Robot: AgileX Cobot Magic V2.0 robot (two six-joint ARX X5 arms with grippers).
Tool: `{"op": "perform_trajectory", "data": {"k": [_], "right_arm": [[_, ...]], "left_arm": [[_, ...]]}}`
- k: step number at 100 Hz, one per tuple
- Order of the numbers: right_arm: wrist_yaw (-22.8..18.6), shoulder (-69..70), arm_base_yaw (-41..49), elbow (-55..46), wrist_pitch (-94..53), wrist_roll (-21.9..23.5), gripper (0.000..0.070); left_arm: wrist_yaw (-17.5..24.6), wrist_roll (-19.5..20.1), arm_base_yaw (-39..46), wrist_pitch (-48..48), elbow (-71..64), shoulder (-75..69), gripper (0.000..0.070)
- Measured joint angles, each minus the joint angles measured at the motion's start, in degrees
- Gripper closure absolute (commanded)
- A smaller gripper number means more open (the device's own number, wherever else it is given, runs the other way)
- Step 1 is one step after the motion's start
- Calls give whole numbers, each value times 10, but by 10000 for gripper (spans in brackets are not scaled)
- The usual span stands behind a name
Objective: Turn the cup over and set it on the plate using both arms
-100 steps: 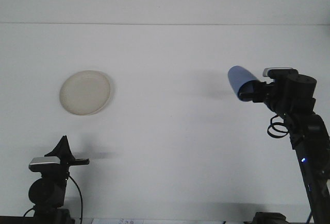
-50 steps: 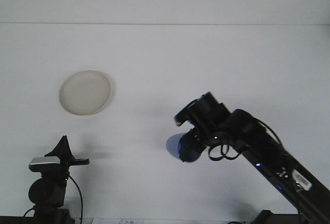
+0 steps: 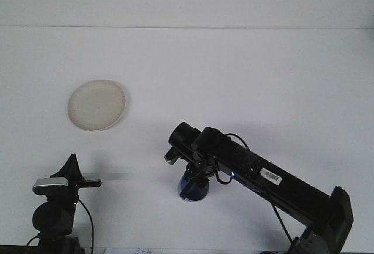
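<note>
The right fingers (image 3: pixel 191 185) stay clamped on the blue cup (image 3: pixel 194 191) low over the counter (image 3: pixel 263 90), the plate (image 3: pixel 96 104) well up-left of them; the cup looks light, stiff and smooth-walled, best gripped mid-wall.

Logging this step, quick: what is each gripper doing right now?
Left gripper: parked low at the near left, holding nothing; shut.
Right gripper: shut on the blue cup, low over the table.

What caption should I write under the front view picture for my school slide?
The right arm's gripper lowers a blue cup to the white table while the left gripper waits below the empty plate.
</note>
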Motion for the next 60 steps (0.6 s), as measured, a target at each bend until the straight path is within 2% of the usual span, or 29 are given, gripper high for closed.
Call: {"op": "perform_trajectory", "data": {"k": [29, 32, 35, 42, 43, 44, 47, 50, 60], "right_arm": [[-1, 28, 1, 0, -2, -4, 699], [-1, 30, 3, 0, -2, -4, 670], [-1, 31, 4, 0, -2, -4, 607], [-2, 32, 8, 0, -2, -6, 373], [-2, 32, 9, 0, -2, -7, 357], [-2, 32, 10, 0, -2, -8, 310], [-2, 32, 12, 0, -2, -8, 239], [-2, 32, 12, 0, -2, -8, 214], [-2, 32, 14, 1, -2, -10, 214]], "left_arm": [[0, 0, 0, 0, 0, 0, 688], [0, 0, 0, 0, 0, 0, 687], [0, 0, 0, 0, 0, 0, 688], [0, 0, 0, 0, 0, 0, 687], [0, 0, 0, 0, 0, 0, 688], [0, 0, 0, 0, 0, 0, 687], [0, 0, 0, 0, 0, 0, 688], [0, 0, 0, 0, 0, 0, 687], [0, 0, 0, 0, 0, 0, 687]]}}
